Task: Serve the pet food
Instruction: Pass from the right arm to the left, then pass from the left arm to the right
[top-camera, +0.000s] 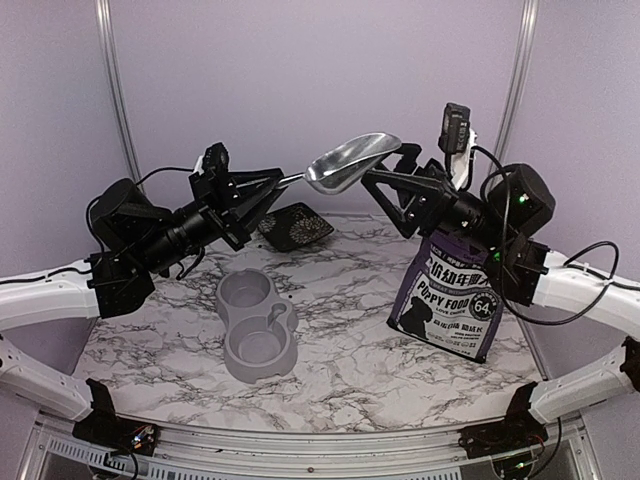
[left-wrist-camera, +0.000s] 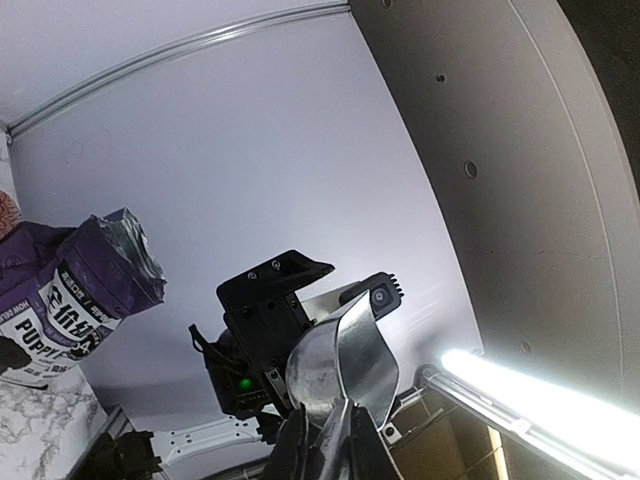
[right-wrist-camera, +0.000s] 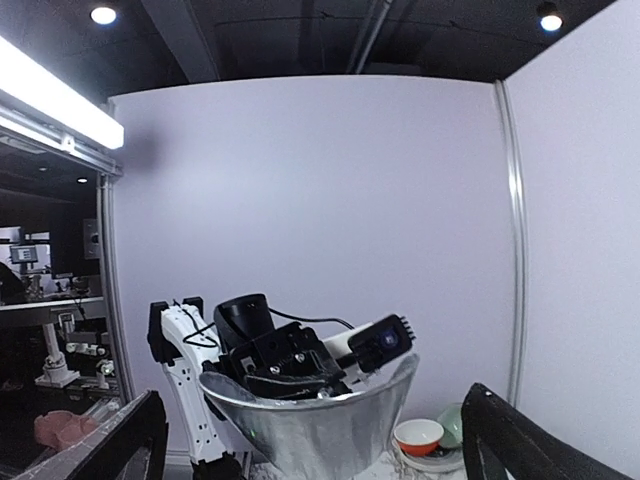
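My left gripper (top-camera: 283, 183) holds a shiny metal scoop (top-camera: 350, 160) high above the table's back middle, shut on its thin handle; the left wrist view shows the handle pinched between the fingers (left-wrist-camera: 300, 452) and the scoop (left-wrist-camera: 340, 360) rising from them. My right gripper (top-camera: 385, 180) is open, its wide-spread fingers on either side of the scoop's bowl (right-wrist-camera: 310, 430) without touching it. The purple-and-white "PUPPY FOOD" bag (top-camera: 455, 295) stands upright at the right, top open (left-wrist-camera: 90, 280). No pet food shows. The grey double bowl (top-camera: 257, 325) sits left of centre and looks empty.
A dark flower-patterned tray (top-camera: 295, 226) lies at the back of the marble table, below the scoop. In the right wrist view an orange bowl (right-wrist-camera: 418, 436) and a pale green one sit low at the right. Pale lavender walls close in the back.
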